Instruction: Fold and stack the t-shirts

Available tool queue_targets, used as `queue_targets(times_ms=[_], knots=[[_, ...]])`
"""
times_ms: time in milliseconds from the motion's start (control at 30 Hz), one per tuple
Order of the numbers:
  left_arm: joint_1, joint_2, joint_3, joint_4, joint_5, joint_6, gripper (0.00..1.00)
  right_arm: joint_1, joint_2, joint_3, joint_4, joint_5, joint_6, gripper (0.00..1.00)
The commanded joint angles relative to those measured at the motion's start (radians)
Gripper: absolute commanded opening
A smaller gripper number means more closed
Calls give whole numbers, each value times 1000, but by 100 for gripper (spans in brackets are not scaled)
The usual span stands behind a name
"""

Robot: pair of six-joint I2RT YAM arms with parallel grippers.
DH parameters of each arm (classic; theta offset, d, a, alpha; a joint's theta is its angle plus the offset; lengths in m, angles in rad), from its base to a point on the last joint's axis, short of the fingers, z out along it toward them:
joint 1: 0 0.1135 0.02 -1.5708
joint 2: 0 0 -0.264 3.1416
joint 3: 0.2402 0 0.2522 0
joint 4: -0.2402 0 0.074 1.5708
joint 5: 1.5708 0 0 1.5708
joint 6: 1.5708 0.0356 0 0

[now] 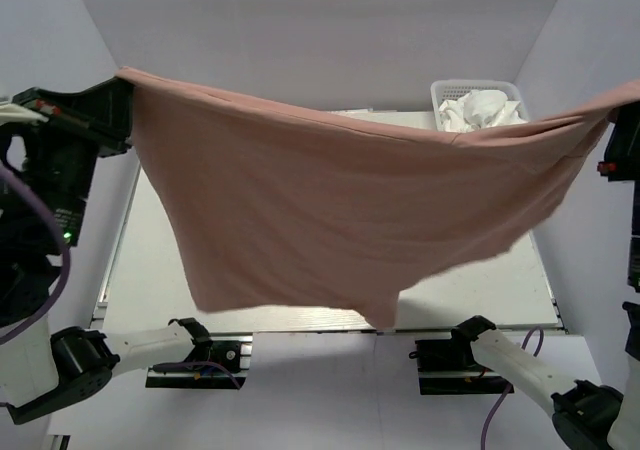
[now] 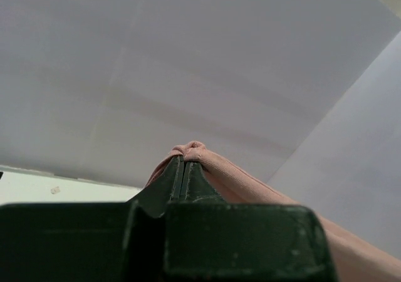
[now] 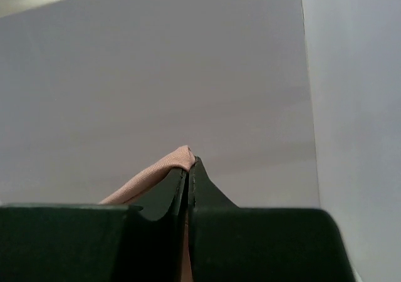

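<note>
The left gripper (image 2: 183,164) and right gripper (image 3: 190,166) pinched the pink t-shirt (image 1: 330,210) tight, high above the white table (image 1: 150,270) (white walls (image 1: 300,30) around it).

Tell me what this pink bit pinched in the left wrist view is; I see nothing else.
Observer: A pink t-shirt, spread wide and hanging above the table.
Operator: What holds its other end?
Observer: The right gripper, shut on the opposite end.
Operator: Anything else there?
Observer: A white basket holding white cloth, at the table's far right.
</note>
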Motion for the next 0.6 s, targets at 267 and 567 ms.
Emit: queue_targets(times_ms=[267,567], knots=[[-3,160,-139,240,-363,177,0,-5,184,-110,156,220,-172,0],[101,504,-219,828,-510,611,0,-29,552,-75,333,290,-293,0]])
